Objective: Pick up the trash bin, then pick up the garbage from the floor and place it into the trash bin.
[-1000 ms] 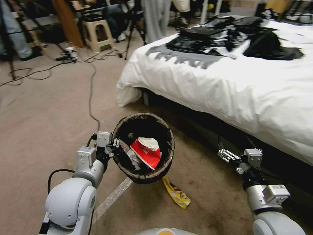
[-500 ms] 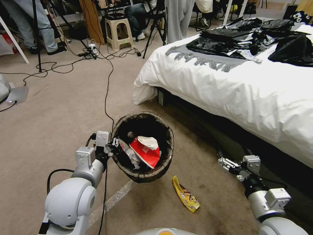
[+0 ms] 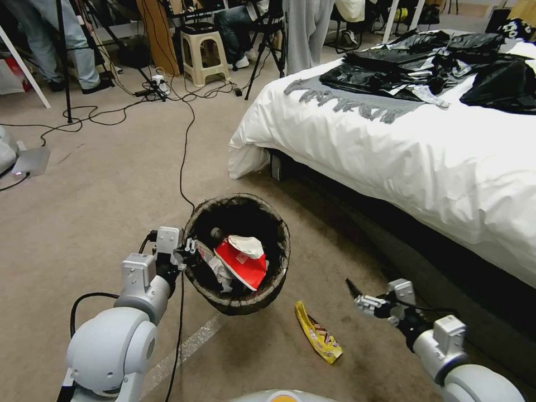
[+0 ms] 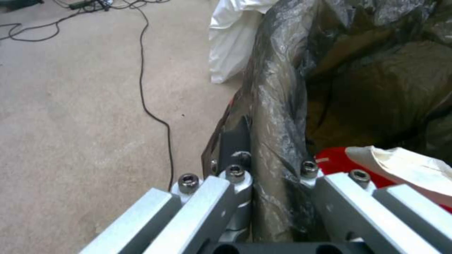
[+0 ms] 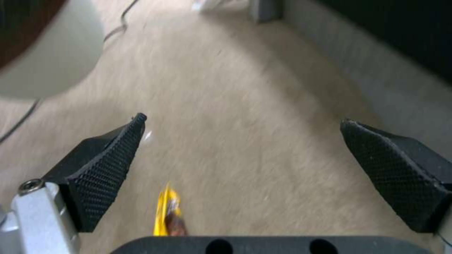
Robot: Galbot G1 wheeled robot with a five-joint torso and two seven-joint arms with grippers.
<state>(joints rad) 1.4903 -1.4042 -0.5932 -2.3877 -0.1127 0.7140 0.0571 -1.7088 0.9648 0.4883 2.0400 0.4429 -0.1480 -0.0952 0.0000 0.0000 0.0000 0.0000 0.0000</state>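
1. A bed edges the carpet on my right; a black cable trails across the floor toward the trash bin.
2. My left gripper is clenched on the bin's bagged rim, holding it off the floor; a red-and-white carton lies inside.
3. My right gripper is spread wide, empty, above a yellow wrapper lying on open carpet between bin and bed.
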